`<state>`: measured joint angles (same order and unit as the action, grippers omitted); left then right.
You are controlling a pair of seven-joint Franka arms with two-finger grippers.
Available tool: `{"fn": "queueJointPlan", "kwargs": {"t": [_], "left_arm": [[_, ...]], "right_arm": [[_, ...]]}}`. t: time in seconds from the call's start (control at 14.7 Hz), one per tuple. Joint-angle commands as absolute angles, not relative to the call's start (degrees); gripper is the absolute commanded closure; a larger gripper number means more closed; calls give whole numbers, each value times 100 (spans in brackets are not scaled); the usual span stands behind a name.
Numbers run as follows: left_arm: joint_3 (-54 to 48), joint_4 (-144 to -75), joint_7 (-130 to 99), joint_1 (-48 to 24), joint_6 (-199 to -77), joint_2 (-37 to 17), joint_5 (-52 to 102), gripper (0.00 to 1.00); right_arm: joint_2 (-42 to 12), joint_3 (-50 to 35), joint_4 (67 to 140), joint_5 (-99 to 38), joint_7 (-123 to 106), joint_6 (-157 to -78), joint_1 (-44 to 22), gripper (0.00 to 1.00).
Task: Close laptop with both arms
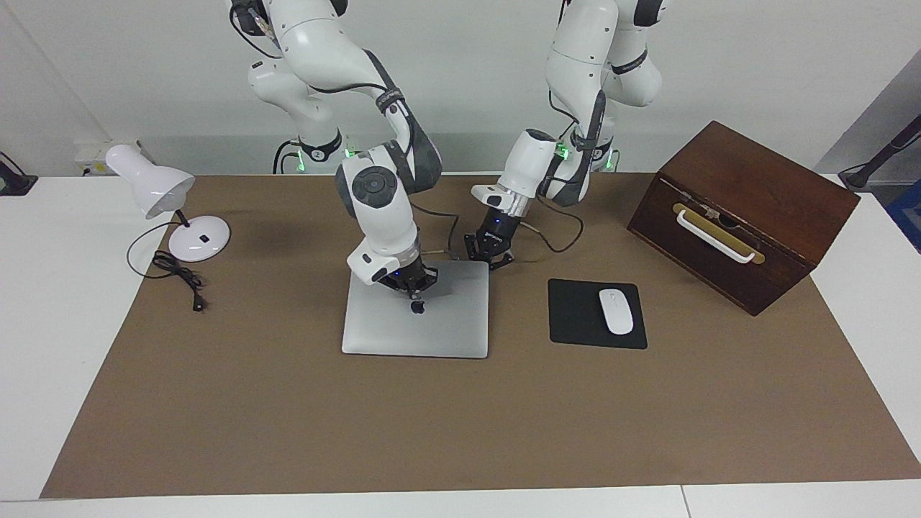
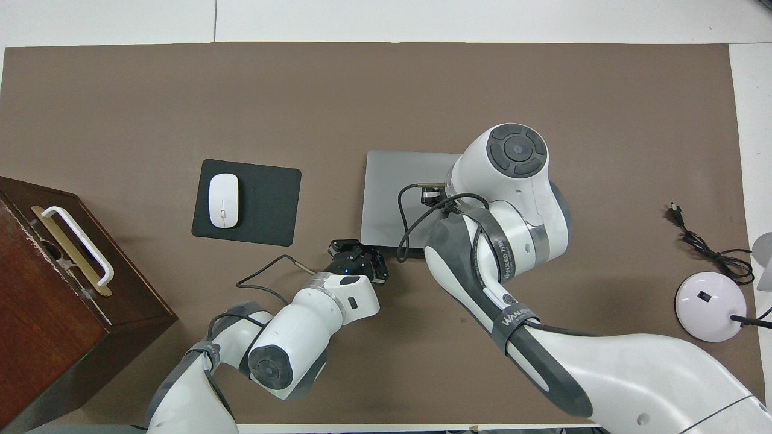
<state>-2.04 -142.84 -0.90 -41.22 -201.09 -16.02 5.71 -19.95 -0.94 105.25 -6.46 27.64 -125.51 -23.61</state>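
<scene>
On mat (image 1: 288,417): laptop (image 1: 432,331), lid partly open; right gripper (image 1: 412,290) closed over lid; left gripper (image 1: 491,260) closed at its corner.

A robotics lab: two white arms (image 1: 374,201) mounted at a desk (image 1: 43,324) with staged office props.
</scene>
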Motion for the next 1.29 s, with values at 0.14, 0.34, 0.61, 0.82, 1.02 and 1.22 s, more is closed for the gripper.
{"fn": "queueJointPlan", "kwargs": {"t": [0.14, 0.34, 0.61, 0.82, 1.02, 1.22], "left_arm": [[-123, -14458, -149, -4210, -20048, -1942, 642, 100], [-123, -14449, -167, -4201, -20048, -1942, 642, 100], [-123, -14440, -202, -4201, -20048, -1942, 650, 100], [-123, -14397, -421, -4201, -20048, -1942, 650, 100], [-132, -14362, -693, -4210, -20048, -1899, 659, 100], [-132, -14361, -922, -4201, -20039, -1872, 650, 100]], "right_arm": [[-1802, -114, 10573, -800, 2566, -12341, -2268, 100], [-1600, -114, 10564, -791, 2558, -12068, -2198, 100], [-1126, -97, 10529, -756, 2146, -11567, -1821, 100], [-704, -88, 10521, -721, 1629, -11330, -1137, 100], [-309, -62, 10486, -555, 680, -10953, -433, 100], [-54, -70, 10266, -255, -138, -10460, 218, 100]]}}
